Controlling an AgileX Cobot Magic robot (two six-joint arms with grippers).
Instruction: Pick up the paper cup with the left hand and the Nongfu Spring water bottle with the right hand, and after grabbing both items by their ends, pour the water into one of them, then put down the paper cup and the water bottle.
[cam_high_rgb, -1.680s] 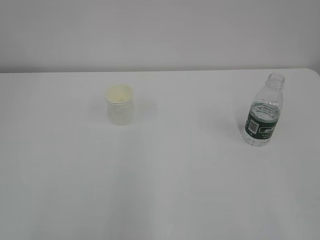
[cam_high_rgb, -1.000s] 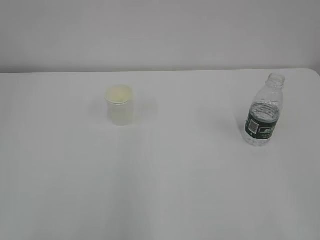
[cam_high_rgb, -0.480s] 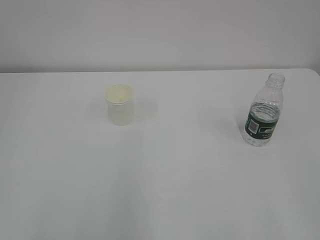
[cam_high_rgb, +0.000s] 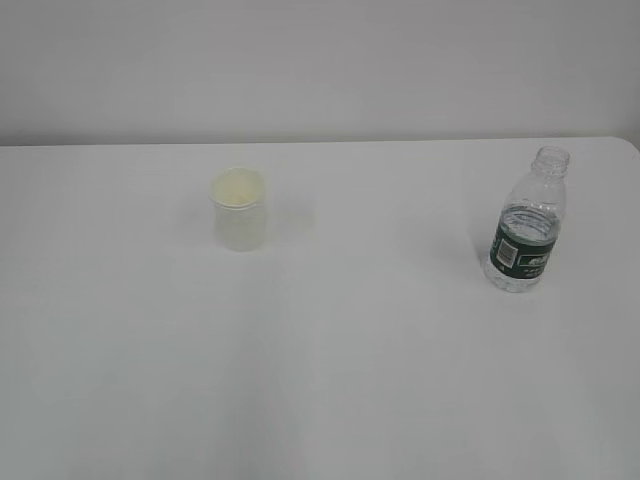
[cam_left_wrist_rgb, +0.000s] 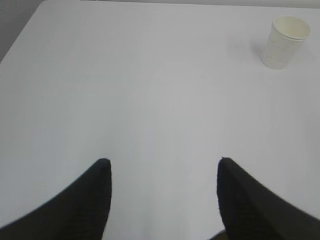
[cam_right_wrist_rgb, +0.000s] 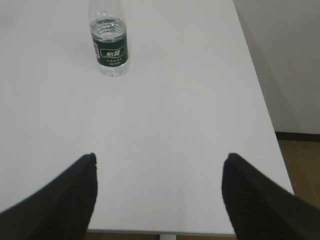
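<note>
Nothing on the tabletop (cam_high_rgb: 330, 330) has shifted across the last moments in the exterior view — cup (cam_high_rgb: 239, 209) and bottle (cam_high_rgb: 527, 233) stand upright, well apart, exactly where they were, and neither arm has entered that view. No grasp has begun; the task looks to be at its very start, both arms in approach.

Left tool (cam_left_wrist_rgb: 162, 167): jaws spread with bare tabletop between them, holding nothing. The cup (cam_left_wrist_rgb: 285, 41) sits well ahead of it and off to its right, untouched, its open mouth up. The gap may be narrowing a little, though the wrist view alone cannot confirm that; in any case it looks wide enough for the cup.

Right tool (cam_right_wrist_rgb: 160, 165): jaws wide apart, empty. The bottle (cam_right_wrist_rgb: 109, 42) stands well ahead and slightly to its left, capless, its water (cam_right_wrist_rgb: 107, 31) reaching just above the green label. The tabletop edge runs close along this tool's right side.

Judgement: each tool must next travel forward and inward to its own item. The open neck means a knock could spill the bottle — a slow, square approach seems wise.
</note>
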